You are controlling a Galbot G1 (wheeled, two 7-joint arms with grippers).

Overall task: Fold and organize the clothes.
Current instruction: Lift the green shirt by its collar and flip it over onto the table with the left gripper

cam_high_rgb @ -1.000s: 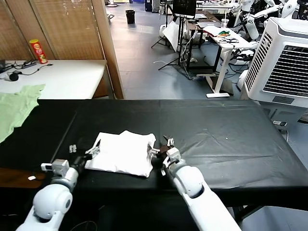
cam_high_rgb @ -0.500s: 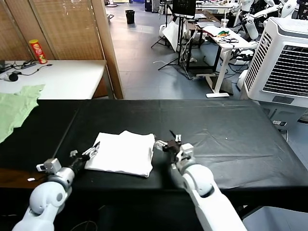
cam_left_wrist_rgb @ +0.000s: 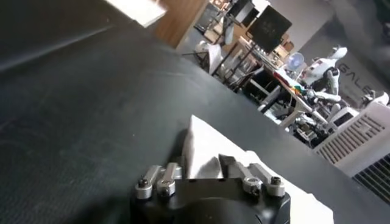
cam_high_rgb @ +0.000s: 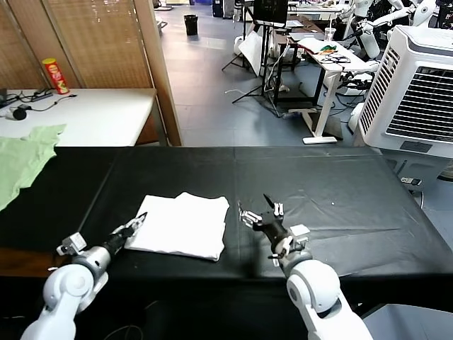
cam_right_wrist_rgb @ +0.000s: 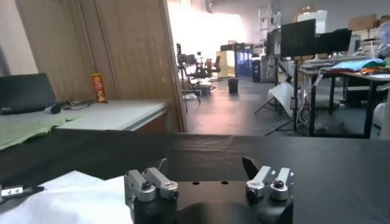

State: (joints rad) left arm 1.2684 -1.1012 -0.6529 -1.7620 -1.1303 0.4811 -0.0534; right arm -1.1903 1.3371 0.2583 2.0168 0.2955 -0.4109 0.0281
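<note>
Far left, a pale green garment [cam_high_rgb: 25, 159] drapes over the surface's [cam_high_rgb: 340, 184] left end, no part of the job, with a red can [cam_high_rgb: 56, 75] on the white table [cam_high_rgb: 99, 117] behind it. Moving right along the near edge, the left hand [cam_high_rgb: 132, 228] lies low on the black surface, fingers closing but still well apart and nothing between them that I can make out, its tips right at the near-left corner of the T-shirt [cam_high_rgb: 180, 225]. From the left wrist camera the left hand [cam_left_wrist_rgb: 201, 169] shows the white T-shirt [cam_left_wrist_rgb: 210, 155] directly ahead, a raised corner just past the fingertips. The shirt itself sits folded into a compact white block near the middle of the surface, a little left of centre, its long axis running left to right, plain side up with no print showing. Right of it, the right hand [cam_high_rgb: 260, 214] hovers above the surface with fingers spread wide, holding nothing, just off the shirt's right edge and clear of the cloth; its own camera has the right hand [cam_right_wrist_rgb: 207, 173] with the T-shirt [cam_right_wrist_rgb: 73, 195] off to one side near it. So the shirt lies between the two hands, the left one nearer and on its corner; any further tidying looks like the left's call.
</note>
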